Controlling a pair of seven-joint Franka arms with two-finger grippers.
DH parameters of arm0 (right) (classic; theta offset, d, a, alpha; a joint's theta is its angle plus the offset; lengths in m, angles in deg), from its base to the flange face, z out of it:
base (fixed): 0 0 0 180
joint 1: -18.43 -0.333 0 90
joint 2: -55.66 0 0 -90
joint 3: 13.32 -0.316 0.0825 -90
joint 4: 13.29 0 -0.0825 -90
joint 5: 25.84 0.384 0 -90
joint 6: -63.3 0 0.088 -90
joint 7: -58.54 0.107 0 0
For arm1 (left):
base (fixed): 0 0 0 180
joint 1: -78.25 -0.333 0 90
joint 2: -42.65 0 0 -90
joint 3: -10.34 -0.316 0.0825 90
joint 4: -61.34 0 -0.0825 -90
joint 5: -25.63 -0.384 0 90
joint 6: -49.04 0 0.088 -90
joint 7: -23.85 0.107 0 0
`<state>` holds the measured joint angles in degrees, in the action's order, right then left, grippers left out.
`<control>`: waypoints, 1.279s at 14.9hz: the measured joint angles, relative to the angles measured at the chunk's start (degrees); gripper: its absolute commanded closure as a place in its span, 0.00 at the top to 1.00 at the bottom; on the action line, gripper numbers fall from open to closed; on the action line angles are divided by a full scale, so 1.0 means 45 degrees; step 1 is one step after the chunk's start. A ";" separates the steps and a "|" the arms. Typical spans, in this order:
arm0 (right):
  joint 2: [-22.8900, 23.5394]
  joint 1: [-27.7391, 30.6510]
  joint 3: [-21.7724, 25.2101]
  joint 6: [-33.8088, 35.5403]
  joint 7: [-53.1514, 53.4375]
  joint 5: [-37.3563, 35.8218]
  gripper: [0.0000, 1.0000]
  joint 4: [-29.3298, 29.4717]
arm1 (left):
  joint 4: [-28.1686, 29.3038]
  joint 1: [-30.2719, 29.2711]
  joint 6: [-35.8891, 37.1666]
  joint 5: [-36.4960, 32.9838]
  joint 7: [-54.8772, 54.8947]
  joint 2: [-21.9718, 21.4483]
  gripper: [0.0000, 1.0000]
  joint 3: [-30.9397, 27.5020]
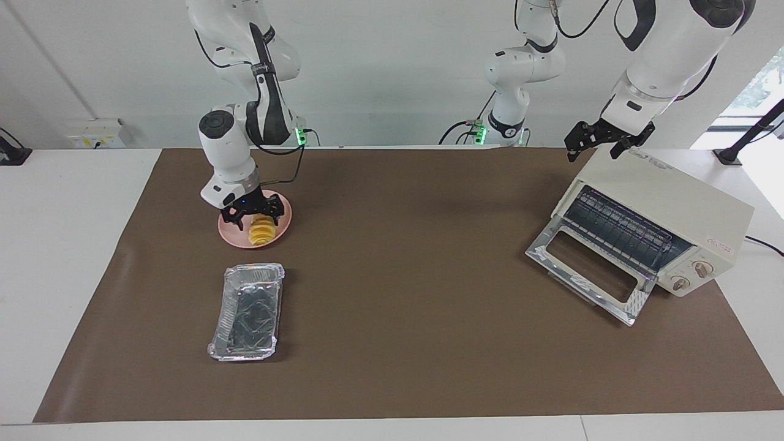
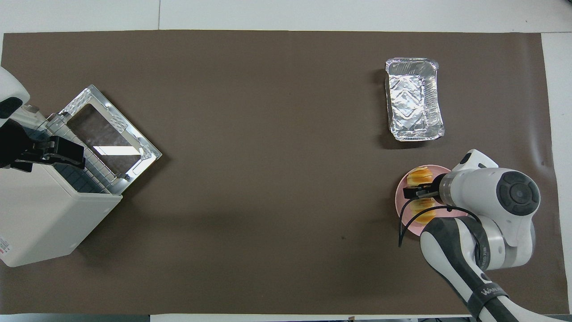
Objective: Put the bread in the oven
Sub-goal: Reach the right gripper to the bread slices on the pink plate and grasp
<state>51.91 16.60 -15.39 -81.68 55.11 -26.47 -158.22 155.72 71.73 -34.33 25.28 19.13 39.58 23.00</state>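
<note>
i bring the right gripper (image 1: 253,215) down onto the small golden, ridged loaf of bread (image 1: 263,232), which lies on the round pink plate (image 1: 229,235) toward the right arm's end of the brown worktop (image 1: 392,306). its jaws stand apart, straddling the loaf's width near the middle of its length; i judge they cross the short axis so that the closing stroke meets the narrow sides. i cannot tell whether a finger already touches the crust. the rectangular silver foil tray (image 1: 248,311) sits empty, farther from the robots than the plate. at the left arm's end, the boxy cream-white toaster oven (image 1: 667,214) has its glass-windowed door (image 1: 588,275) dropped flat, wire rack exposed, ready to receive. the left gripper (image 1: 606,139), jaws apart, waits over the oven's top corner, clear of the opening. the loaf is not yet lifted.
</note>
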 measured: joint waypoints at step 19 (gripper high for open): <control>0.0051 -0.0516 -0.0007 0.2716 0.1176 0.0000 0.00 0.2216 | 0.0000 0.0000 0.0000 0.0000 0.0000 0.0000 1.00 0.0000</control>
<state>52.14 14.28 -15.42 -69.46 60.40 -26.47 -148.25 155.72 71.73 -34.33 25.28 19.13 39.58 23.00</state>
